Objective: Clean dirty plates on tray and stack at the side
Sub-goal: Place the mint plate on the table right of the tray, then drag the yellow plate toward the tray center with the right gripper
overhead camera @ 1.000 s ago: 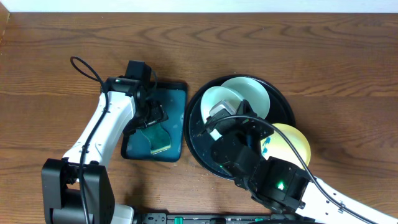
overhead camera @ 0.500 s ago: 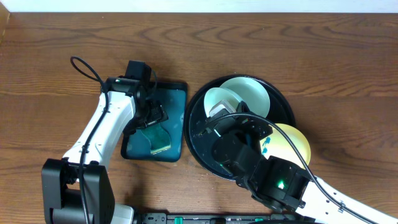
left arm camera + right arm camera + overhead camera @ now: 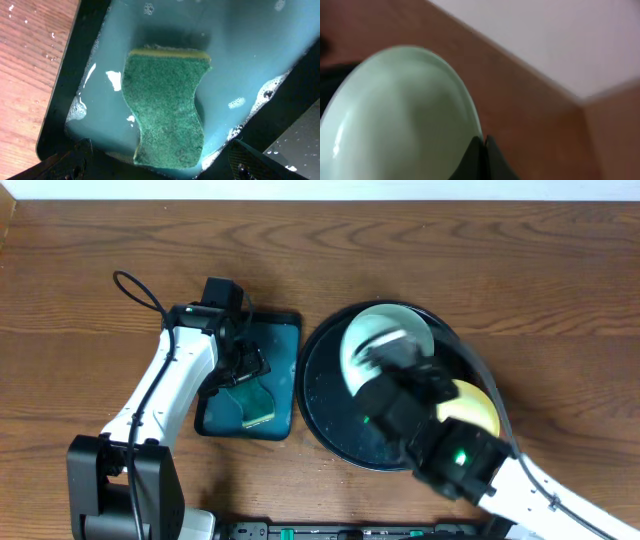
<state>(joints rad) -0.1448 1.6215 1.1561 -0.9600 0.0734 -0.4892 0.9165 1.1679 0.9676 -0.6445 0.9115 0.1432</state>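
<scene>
1. Starting closest in, on the right wrist view: the right gripper [image 3: 482, 148] is clenching tight on the rim of a mint plate [image 3: 400, 115]. The plate is filling the lower left of that view and everything there is coming out blurry.
2. From overhead, that same mint plate [image 3: 358, 355] is showing up as a pale smear above the left-middle of the black tray [image 3: 325, 405]. It's looking tilted, but I can't tell how steeply.
3. The yellow plate [image 3: 475, 405] is sitting at the black tray's right edge, and the right arm is covering a good part of it.
4. A second mint plate [image 3: 410, 318] is lying toward the far side of the black tray, partly hiding behind the held one.
5. Over on the left, the left gripper [image 3: 162, 164] is hanging above the teal tray [image 3: 75, 85] with its jaws spread wide and nothing in them. The sponge [image 3: 167, 107] is lying green side up in soapy water right under that gap.
6. The teal tray [image 3: 285, 340] is sitting just beside the black tray's left rim, both on the wooden table [image 3: 500, 250].
7. Farthest back, a pale wall [image 3: 560, 40] is showing past the table's edge.
</scene>
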